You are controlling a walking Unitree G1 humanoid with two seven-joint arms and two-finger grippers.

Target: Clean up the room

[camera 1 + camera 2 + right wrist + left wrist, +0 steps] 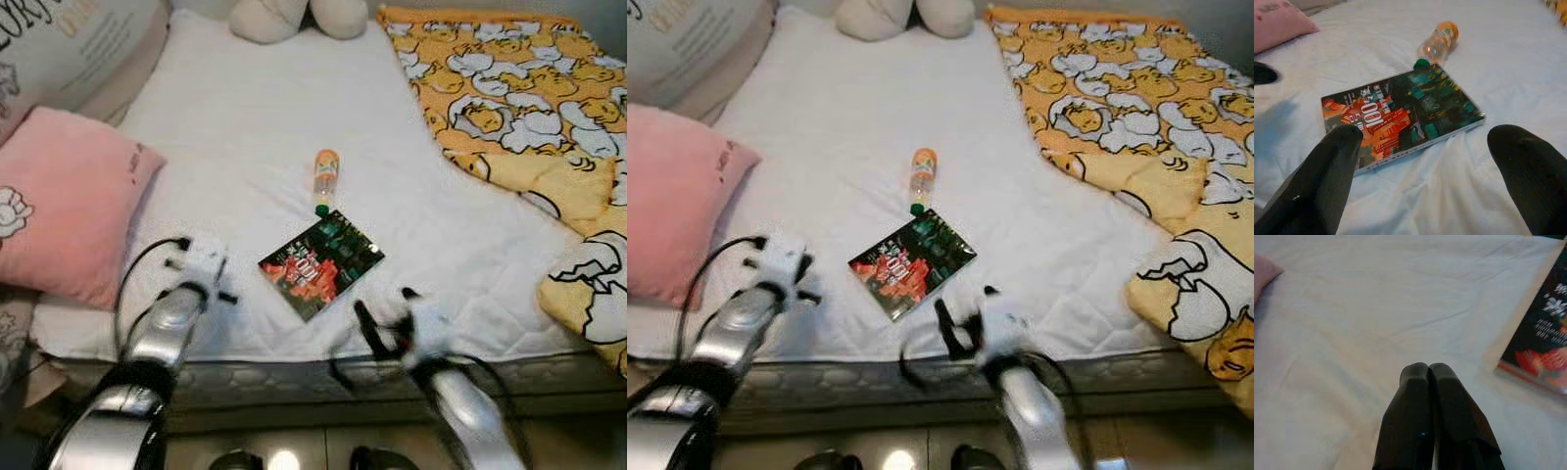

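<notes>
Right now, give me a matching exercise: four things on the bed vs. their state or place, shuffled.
Things:
1. book
2. bottle
3. left hand
4. right hand

States:
A. fingers spread wide
B. fingers pressed together
C. lying flat near the bed's front edge
D. on its side, green cap touching the book

Pairs: 1-C, 2-D, 3-B, 4-A

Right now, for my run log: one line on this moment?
stage: approaching book | right gripper: jaws open, aimed at book | left gripper: jaws shut over sheet | bottle: lying beside book
</notes>
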